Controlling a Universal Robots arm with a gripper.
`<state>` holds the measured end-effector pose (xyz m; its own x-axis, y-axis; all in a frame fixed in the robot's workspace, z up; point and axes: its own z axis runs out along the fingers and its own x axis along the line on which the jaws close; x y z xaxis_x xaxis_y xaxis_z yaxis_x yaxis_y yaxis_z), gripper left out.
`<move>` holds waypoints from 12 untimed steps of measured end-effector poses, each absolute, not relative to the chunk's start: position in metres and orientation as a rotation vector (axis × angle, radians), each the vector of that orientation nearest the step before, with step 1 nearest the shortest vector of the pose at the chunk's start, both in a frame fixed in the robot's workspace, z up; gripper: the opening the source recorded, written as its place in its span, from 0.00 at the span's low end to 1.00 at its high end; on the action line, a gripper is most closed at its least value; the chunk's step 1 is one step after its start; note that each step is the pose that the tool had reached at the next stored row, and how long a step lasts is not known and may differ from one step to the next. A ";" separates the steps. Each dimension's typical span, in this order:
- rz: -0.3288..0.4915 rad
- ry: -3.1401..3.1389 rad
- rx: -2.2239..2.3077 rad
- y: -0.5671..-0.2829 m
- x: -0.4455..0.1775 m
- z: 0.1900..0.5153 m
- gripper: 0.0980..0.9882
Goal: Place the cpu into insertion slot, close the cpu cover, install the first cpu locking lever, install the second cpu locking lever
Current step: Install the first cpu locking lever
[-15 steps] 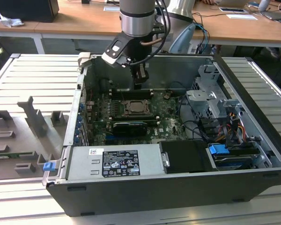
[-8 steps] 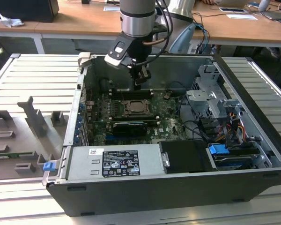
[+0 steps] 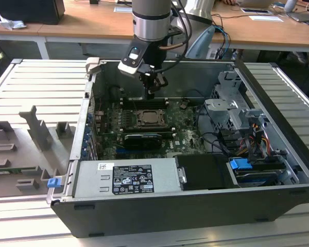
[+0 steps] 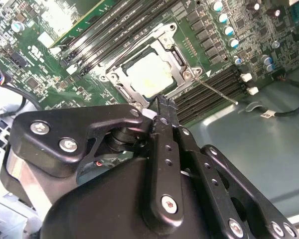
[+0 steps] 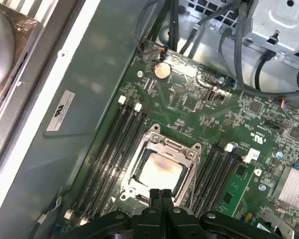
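Second wrist view: claw (image 4: pixel 162 103) pinched together, empty, near cover (image 4: pixel 181 62) over seated cpu (image 4: pixel 148 74); exterior view, claw at cpu's 12 o'clock; cpu likely light, rigid, fragile, hold by edges.

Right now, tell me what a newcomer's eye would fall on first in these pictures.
The pale cpu stands out first, seated on the green motherboard with the silvery cpu cover lying flat around it. The black end effector, shut, hangs right at the cover's edge. All of it sits inside the open computer case in the exterior view.
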<state>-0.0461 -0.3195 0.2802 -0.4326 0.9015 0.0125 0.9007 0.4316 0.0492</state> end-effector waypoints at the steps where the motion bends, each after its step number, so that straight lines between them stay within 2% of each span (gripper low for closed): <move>1: 0.075 2.659 1.642 -0.319 -0.046 0.280 0.01; 12: 0.078 2.853 1.293 -0.319 -0.046 0.280 0.01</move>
